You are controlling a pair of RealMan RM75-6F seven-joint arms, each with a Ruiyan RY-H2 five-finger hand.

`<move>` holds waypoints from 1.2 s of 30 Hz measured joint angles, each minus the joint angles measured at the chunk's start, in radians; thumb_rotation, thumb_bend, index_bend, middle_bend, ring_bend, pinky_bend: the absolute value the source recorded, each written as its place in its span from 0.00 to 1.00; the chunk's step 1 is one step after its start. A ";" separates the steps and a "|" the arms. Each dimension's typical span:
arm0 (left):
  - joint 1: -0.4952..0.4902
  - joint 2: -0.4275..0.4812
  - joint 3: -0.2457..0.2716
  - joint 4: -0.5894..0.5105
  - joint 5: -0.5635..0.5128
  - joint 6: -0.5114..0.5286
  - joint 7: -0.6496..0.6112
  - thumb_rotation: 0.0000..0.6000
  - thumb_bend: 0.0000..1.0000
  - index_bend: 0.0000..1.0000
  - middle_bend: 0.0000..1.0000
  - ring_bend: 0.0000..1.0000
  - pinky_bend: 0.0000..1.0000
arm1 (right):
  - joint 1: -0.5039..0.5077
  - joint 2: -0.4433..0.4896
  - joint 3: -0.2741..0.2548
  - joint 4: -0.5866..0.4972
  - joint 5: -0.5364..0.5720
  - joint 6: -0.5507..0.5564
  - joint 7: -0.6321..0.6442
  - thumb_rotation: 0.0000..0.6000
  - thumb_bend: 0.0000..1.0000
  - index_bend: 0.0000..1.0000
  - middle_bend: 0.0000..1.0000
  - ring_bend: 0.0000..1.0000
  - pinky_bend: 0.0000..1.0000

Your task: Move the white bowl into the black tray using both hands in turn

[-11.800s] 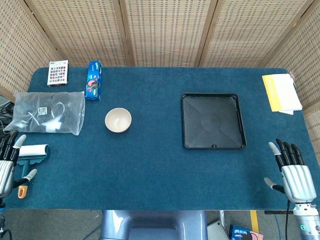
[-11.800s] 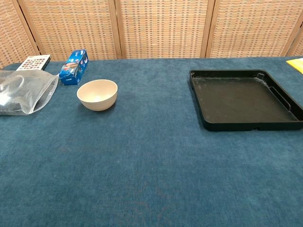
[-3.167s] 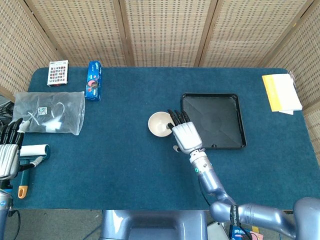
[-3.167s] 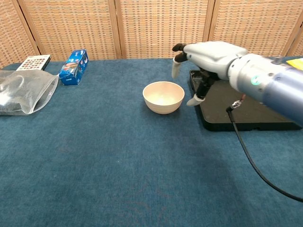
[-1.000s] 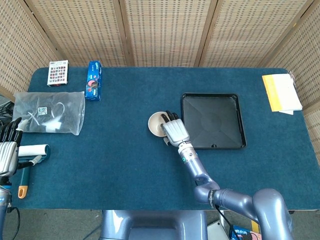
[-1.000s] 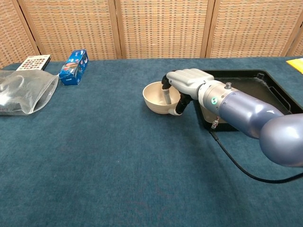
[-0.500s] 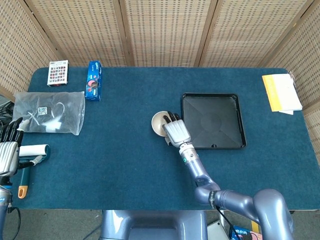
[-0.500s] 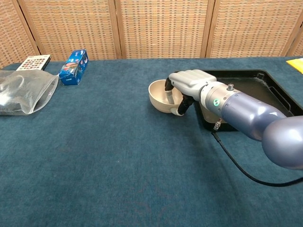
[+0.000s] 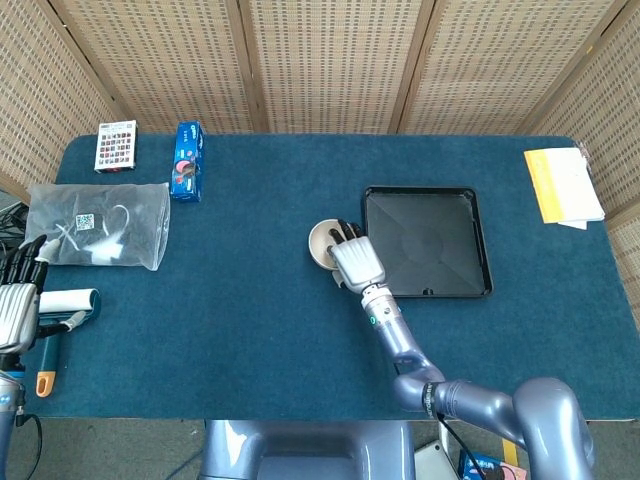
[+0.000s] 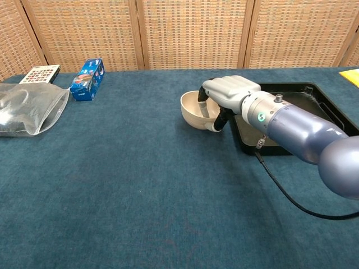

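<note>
My right hand (image 10: 227,92) grips the white bowl (image 10: 196,112) by its right rim, fingers inside and thumb outside, and holds it tilted and lifted just off the cloth. In the head view the right hand (image 9: 357,262) covers part of the bowl (image 9: 323,242), which hangs just left of the black tray (image 9: 427,243). The tray (image 10: 291,112) lies on the table to the right with nothing in it. At the table's left edge my left hand (image 9: 18,305) rests open, far from the bowl.
A clear plastic bag (image 9: 95,224), a blue box (image 9: 187,160) and a small card box (image 9: 116,146) lie at the back left. A white roller (image 9: 68,303) with an orange handle sits beside the left hand. Yellow paper (image 9: 562,185) lies at the far right.
The right hand closed on the bowl's rim, raised it off the cloth and carried it to the right toward the tray. The left hand shifted slightly toward the back.
</note>
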 measured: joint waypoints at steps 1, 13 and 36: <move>0.000 0.000 0.000 0.000 0.000 0.000 0.001 1.00 0.00 0.00 0.00 0.00 0.00 | -0.002 0.007 0.001 -0.008 0.000 0.005 -0.005 1.00 0.54 0.68 0.28 0.11 0.19; 0.003 -0.001 0.003 -0.011 0.013 0.011 0.018 1.00 0.00 0.00 0.00 0.00 0.00 | -0.053 0.122 0.006 -0.129 0.015 0.069 -0.049 1.00 0.54 0.68 0.28 0.12 0.19; 0.008 -0.004 0.013 -0.039 0.041 0.033 0.073 1.00 0.00 0.00 0.00 0.00 0.00 | -0.158 0.271 -0.024 -0.131 0.090 0.072 -0.017 1.00 0.52 0.68 0.29 0.12 0.19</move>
